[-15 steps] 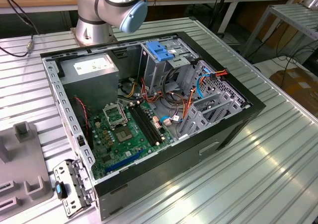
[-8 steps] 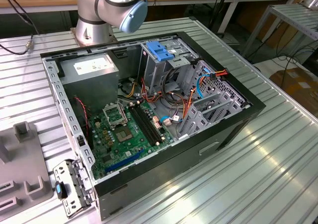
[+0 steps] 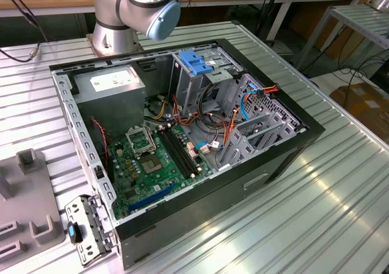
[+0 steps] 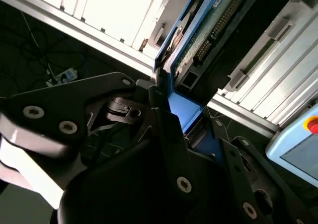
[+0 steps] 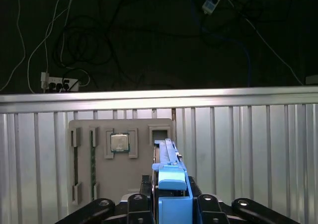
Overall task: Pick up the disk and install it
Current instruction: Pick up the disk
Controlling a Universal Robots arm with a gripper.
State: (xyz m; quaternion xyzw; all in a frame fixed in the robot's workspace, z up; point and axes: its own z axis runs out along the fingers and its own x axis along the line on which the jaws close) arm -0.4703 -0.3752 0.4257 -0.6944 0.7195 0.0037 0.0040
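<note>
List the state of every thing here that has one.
disk, held edge-on in the claw
claw, shut on the disk
computer case, open, inside exposed
processor, seated in the grey holder

Ribbed metal table [image 3: 340,213], open computer case [image 3: 243,183] on it, grey parts tray [image 3: 24,195] alongside
</note>
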